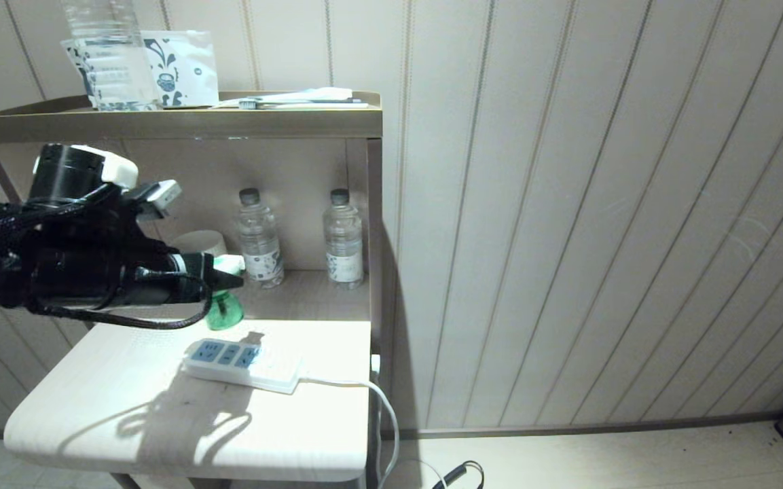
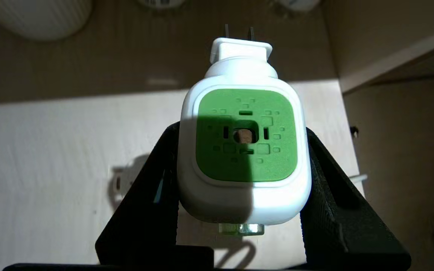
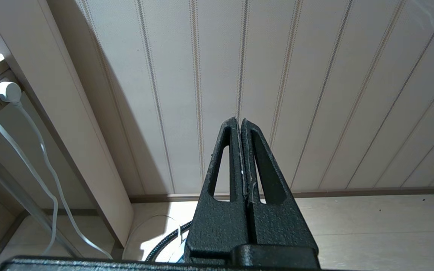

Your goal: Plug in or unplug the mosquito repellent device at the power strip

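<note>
The left gripper point(image 1: 225, 275) is clamped on the white sides of the mosquito repellent device point(image 2: 244, 150), which leaves its two metal prongs free. The device is in the air over the middle of the table point(image 1: 126, 421) — above the power strip point(image 1: 242, 363), which lies flat with its sockets facing up and its cord running off the right edge. The prongs point away from the wrist, not down at the sockets, so I judge the device unplugged, either just pulled or waiting to go in. The right gripper point(image 3: 241, 158) is pressed shut on nothing, parked low by the wall, out of the way.
</note>
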Available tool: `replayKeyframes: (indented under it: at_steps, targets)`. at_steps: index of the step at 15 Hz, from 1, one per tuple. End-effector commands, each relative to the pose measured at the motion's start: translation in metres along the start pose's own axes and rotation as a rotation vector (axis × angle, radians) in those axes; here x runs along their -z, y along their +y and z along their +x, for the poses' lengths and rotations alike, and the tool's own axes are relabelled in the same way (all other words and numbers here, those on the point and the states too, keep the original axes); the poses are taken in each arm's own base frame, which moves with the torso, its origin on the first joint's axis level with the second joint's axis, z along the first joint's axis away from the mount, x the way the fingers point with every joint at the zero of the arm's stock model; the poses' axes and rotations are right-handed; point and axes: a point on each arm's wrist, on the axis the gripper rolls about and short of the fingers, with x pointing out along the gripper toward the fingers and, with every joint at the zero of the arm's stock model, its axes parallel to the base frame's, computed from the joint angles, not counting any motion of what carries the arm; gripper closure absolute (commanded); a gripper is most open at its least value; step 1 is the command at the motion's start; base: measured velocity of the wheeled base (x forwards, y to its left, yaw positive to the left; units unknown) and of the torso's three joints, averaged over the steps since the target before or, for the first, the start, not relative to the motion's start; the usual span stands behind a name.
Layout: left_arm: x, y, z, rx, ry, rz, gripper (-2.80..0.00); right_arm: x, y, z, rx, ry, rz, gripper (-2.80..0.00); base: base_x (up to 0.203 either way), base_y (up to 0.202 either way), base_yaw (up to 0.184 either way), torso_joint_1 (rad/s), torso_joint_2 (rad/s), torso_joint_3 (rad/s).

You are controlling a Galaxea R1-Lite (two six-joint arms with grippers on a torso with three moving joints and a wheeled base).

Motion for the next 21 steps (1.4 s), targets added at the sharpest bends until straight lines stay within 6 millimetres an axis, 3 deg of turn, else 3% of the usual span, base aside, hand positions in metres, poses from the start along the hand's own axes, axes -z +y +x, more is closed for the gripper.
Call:
replayKeyframes:
  at_steps: [1, 8, 12, 17, 21]
  targets:
    - [0.003, 0.003, -0.012, 0.036, -0.171, 0.015, 0.00, 0.000, 0.000, 0.000, 0.000, 0.001, 0.000, 0.00, 0.000, 0.000, 0.000, 0.000, 0.00, 0.000]
    - [0.042, 0.009, 0.000, 0.016, -0.132, 0.072, 0.00, 0.000, 0.000, 0.000, 0.000, 0.001, 0.000, 0.00, 0.000, 0.000, 0.000, 0.000, 0.00, 0.000]
    - [0.042, 0.009, 0.007, -0.022, -0.134, 0.070, 0.00, 0.000, 0.000, 0.000, 0.000, 0.001, 0.000, 0.00, 0.000, 0.000, 0.000, 0.000, 0.00, 0.000]
    - [0.054, 0.008, 0.032, -0.125, -0.197, 0.074, 0.00, 0.000, 0.000, 0.000, 0.000, 0.001, 0.000, 0.00, 0.000, 0.000, 0.000, 0.000, 0.00, 0.000]
    - [0.063, 0.009, 0.034, -0.128, -0.187, 0.031, 0.00, 0.000, 0.000, 0.000, 0.000, 0.001, 0.000, 0.00, 0.000, 0.000, 0.000, 0.000, 0.00, 0.000]
